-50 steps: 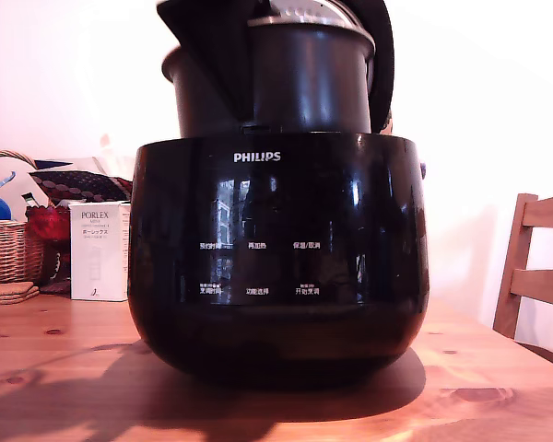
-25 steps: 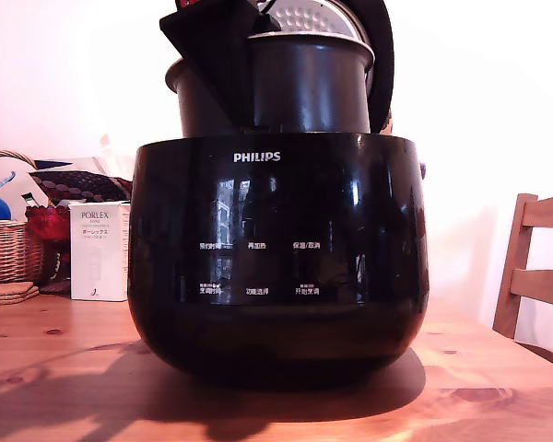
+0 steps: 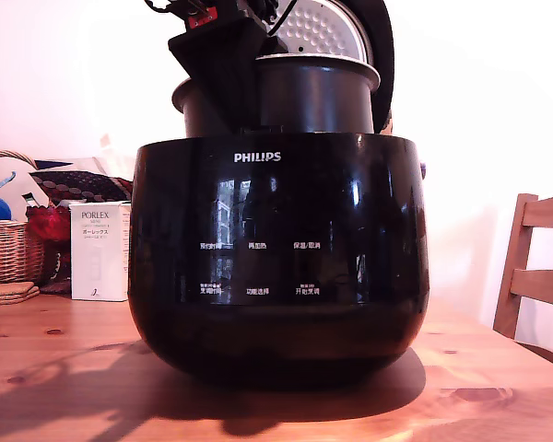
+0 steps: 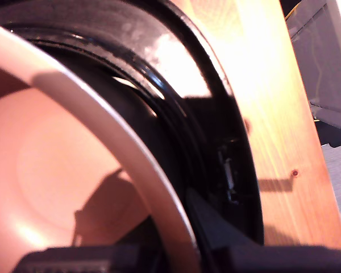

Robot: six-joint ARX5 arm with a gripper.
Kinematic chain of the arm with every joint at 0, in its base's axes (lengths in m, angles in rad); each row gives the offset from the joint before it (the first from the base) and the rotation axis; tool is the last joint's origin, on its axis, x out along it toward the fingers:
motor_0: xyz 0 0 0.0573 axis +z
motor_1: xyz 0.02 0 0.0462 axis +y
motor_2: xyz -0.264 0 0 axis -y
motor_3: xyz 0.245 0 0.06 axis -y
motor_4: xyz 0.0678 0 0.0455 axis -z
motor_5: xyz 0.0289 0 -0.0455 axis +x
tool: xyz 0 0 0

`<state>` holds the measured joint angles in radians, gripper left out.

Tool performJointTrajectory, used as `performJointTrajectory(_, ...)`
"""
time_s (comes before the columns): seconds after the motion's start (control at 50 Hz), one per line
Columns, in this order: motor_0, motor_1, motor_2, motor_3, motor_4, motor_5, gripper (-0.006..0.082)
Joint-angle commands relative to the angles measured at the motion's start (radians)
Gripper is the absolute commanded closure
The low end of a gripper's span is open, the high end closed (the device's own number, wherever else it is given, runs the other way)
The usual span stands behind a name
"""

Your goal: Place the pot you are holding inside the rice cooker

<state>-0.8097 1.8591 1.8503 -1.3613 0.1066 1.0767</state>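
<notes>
On the table [image 3: 498, 387] sits the rice cooker [image 3: 278, 258], the pot [image 3: 313, 97] half sunk in its mouth, rim clamped by the gripper [image 3: 223, 69]. Lower it level, centred, clear of the lid [image 3: 350, 28] behind.

A glossy black rice cooker [image 3: 278, 258] is seen, lettered in white, its lid [image 3: 324, 29] lined with dimpled silver. A matte dark grey pot [image 3: 290, 97] is shown, pale-rimmed and pinkish inside in the wrist view. The table [image 3: 55, 387] is warm orange pine, knotted.
</notes>
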Motion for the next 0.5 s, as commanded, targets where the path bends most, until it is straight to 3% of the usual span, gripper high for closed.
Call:
performJointTrajectory(0.0,0.002,0.000,0.037,0.023,0.001,0.001,0.0791)
performJointTrajectory(0.48,0.002,0.000,0.037,0.029,0.000,-0.003,0.0759)
